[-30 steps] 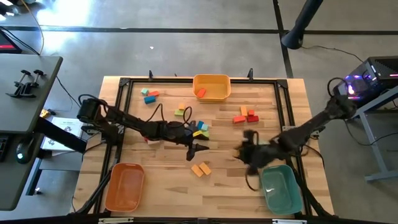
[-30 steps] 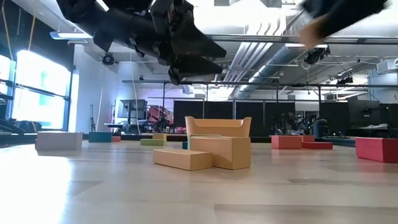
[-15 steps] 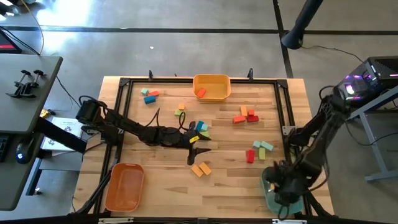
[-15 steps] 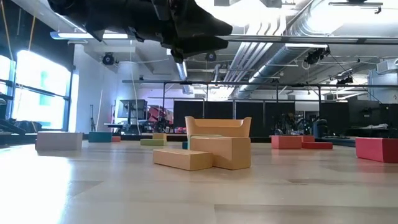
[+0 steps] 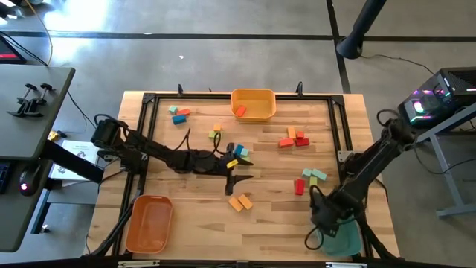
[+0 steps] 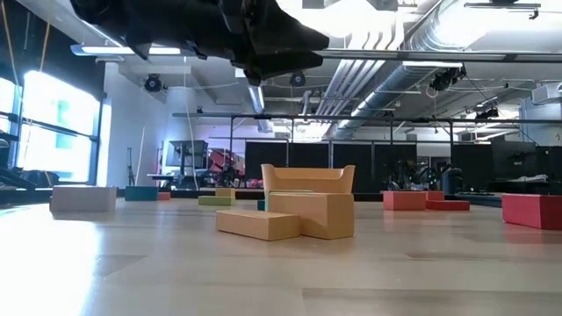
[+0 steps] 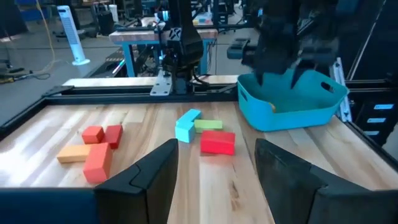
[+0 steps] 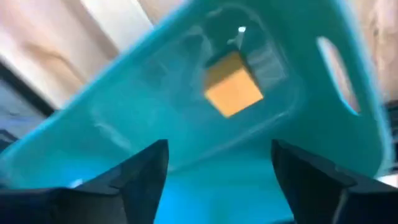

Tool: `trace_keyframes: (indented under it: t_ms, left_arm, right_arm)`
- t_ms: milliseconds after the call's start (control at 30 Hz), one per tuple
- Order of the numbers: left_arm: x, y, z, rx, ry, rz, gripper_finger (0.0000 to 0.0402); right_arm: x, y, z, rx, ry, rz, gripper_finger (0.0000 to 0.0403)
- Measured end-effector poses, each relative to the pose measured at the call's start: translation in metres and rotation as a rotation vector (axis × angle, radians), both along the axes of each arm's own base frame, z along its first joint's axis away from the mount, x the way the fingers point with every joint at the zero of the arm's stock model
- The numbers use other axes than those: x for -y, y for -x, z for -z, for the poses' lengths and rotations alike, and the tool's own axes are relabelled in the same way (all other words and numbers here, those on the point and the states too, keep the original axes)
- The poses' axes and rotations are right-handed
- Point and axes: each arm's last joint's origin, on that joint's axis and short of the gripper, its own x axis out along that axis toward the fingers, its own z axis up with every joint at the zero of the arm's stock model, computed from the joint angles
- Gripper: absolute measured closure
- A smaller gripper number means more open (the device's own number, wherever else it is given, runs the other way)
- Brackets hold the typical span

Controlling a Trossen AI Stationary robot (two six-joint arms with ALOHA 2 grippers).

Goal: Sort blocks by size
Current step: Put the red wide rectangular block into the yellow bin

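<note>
My right gripper [image 5: 327, 216] hangs open over the teal bin [image 5: 343, 238] at the near right corner, pointing down into it. An orange block [image 8: 233, 92] shows inside the bin below the fingers, clear of them. My left gripper [image 5: 236, 181] hovers open and holding nothing above mid-table, beside a cluster of blocks [image 5: 236, 155]. Two tan-orange blocks [image 5: 239, 202] lie on the table just in front of it. A red, a teal and a green block [image 7: 205, 134] lie right of centre. Red and orange ones [image 5: 292, 139] lie farther back.
An orange bin [image 5: 253, 104] at the far edge holds a red-orange block [image 5: 240, 111]. Another orange bin [image 5: 149, 223] stands at the near left. A few blocks [image 5: 178, 115] lie at the far left. A black frame [image 5: 338, 126] rims the table.
My right gripper has swung from right of mid-table toward the near right corner, sunk and tipped down over the teal bin. The red, teal and green blocks that its arm covered now show. My left gripper has rolled a little on the spot.
</note>
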Motion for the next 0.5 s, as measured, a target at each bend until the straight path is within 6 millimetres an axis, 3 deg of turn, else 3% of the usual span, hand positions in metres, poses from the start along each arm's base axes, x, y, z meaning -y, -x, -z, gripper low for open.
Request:
trace_keyframes:
  t_ms: [133, 233, 333, 500]
  left_arm:
    - [-0.002, -0.001, -0.003, 0.029, -0.002, -0.007, 0.0202]
    - [-0.002, -0.001, -0.006, 0.063, -0.036, -0.002, 0.0202]
    - [-0.004, -0.002, -0.011, 0.115, -0.081, -0.001, 0.0202]
    - [-0.014, -0.003, -0.021, 0.213, -0.106, -0.034, 0.0202]
  right_arm:
    - [0.007, -0.008, -0.033, 0.242, 0.048, -0.024, 0.0117]
    - [0.016, -0.015, -0.047, 0.513, 0.242, -0.043, 0.0121]
    - [0.031, -0.024, -0.043, 0.576, 0.346, 0.028, 0.0122]
    - [0.064, -0.046, -0.017, 0.445, 0.329, 0.252, 0.0122]
